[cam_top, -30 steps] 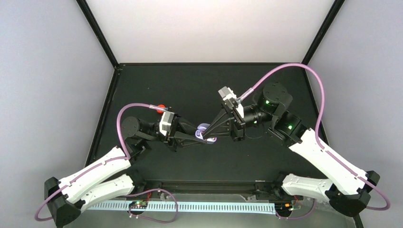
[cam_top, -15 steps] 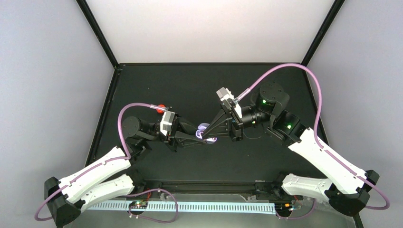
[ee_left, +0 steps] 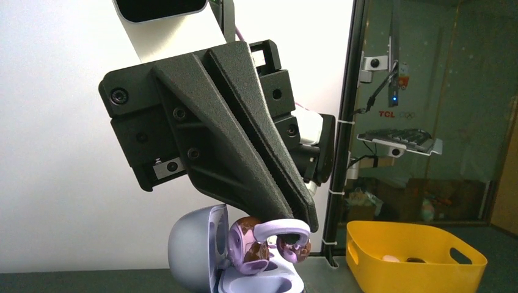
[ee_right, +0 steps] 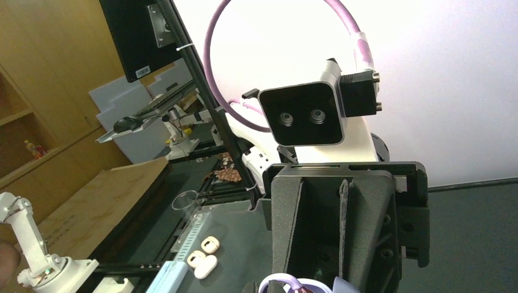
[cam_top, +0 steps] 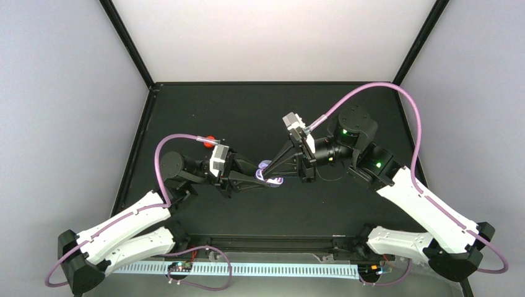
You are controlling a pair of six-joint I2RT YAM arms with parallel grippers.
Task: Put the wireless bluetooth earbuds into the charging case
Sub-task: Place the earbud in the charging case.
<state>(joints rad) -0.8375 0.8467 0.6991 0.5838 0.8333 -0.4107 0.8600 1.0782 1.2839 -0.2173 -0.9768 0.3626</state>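
Since the right tool carries the purple earbud at its very tip, the earbud should go straight down into its pocket, slowly, and be released only once it sits.
Right tool: jaws together, pinching the thin hook of this earbud, as it seems. Directly under the tip is the open charging case, with its lid standing up beside the earbud. I cannot tell whether the earbud touches the pocket. Opposite, the left tool is clamped on the case and must hold it steady during the push.
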